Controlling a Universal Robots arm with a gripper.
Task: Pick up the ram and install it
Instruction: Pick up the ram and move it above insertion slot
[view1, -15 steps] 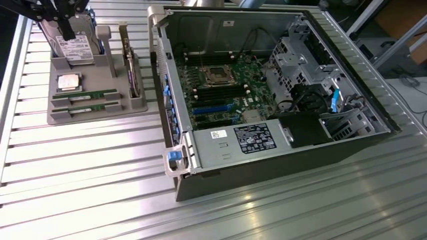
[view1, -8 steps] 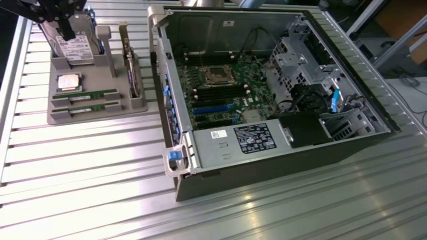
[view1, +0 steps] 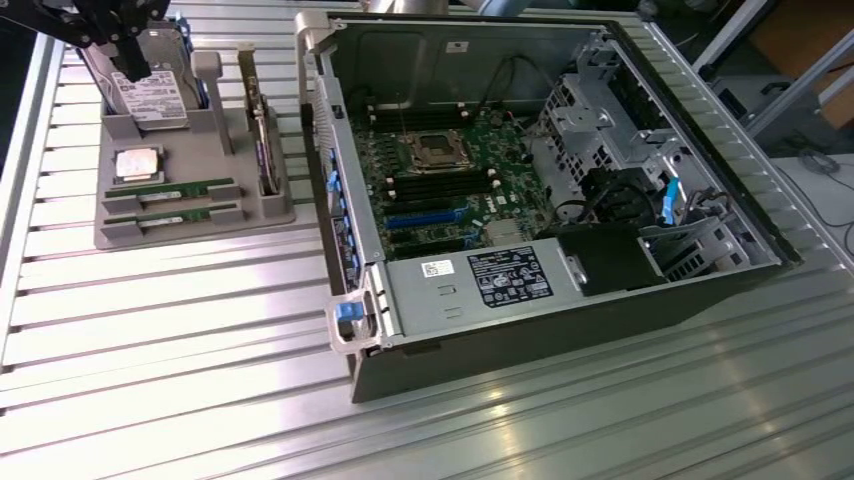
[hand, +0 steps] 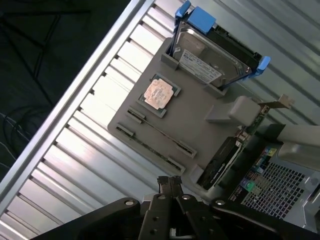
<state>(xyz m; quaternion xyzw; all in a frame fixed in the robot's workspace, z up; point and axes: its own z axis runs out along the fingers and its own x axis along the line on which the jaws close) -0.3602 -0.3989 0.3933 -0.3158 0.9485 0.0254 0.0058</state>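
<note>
Gripper (hand: 169, 184) is all matte black: two slim fingers (hand: 164, 187) on bar linkages (hand: 112, 214). Round silver pins (hand: 129, 202) sit at the pivots.

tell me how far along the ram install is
Nothing is done yet: both ram sticks lie in the grey tray. In hand: nothing; the gripper hovers shut above the tray. Left: pickup and seating in the open computer case.
</note>
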